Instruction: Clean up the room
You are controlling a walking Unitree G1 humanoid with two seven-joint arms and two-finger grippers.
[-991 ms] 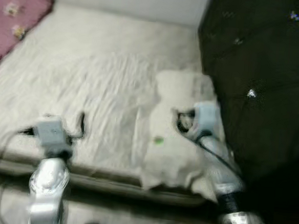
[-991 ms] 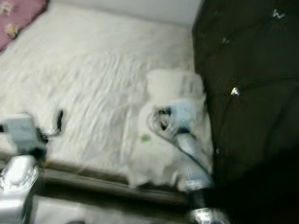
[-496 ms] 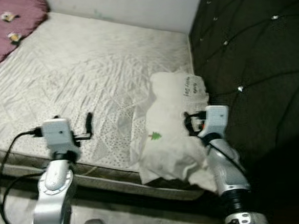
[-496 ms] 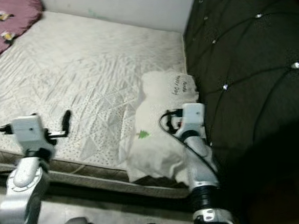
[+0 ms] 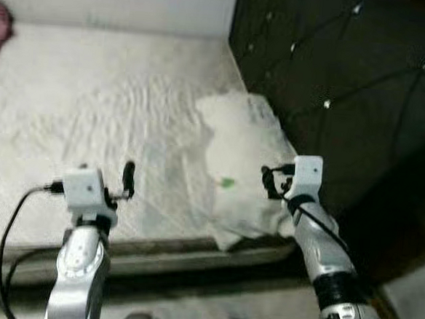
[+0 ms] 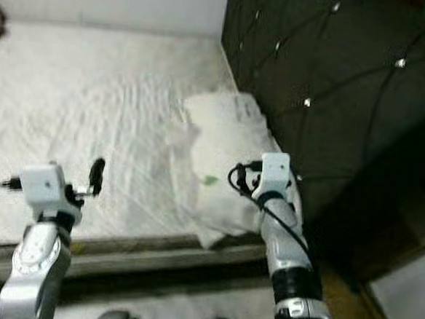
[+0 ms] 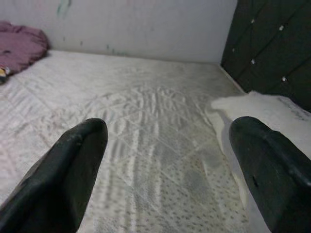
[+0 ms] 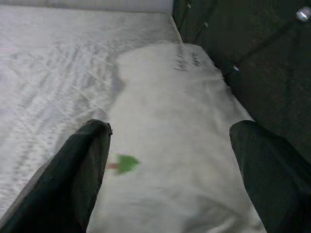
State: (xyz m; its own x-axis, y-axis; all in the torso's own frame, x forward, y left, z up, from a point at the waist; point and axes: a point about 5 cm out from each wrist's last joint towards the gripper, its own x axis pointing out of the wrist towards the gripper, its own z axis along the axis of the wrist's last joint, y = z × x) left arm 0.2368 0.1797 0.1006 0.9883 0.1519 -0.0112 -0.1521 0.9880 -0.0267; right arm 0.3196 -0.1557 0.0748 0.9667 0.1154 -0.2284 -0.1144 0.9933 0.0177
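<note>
Pillow (image 5: 237, 165) lies white at the head end of the mattress (image 5: 77, 113), touching the dark tufted headboard (image 5: 335, 73), a small green mark on its cover. My right gripper (image 8: 170, 165) hovers over the pillow's near end; I see its fingers (image 8: 80, 174) spread wide with nothing between them. My left gripper (image 7: 165, 165) hangs above the bare mattress near the front edge, well apart from the pillow, jaws just as wide and holding nothing. Pink bedding (image 7: 19, 46) sits at the far end of the mattress by the wall (image 7: 146, 24).
</note>
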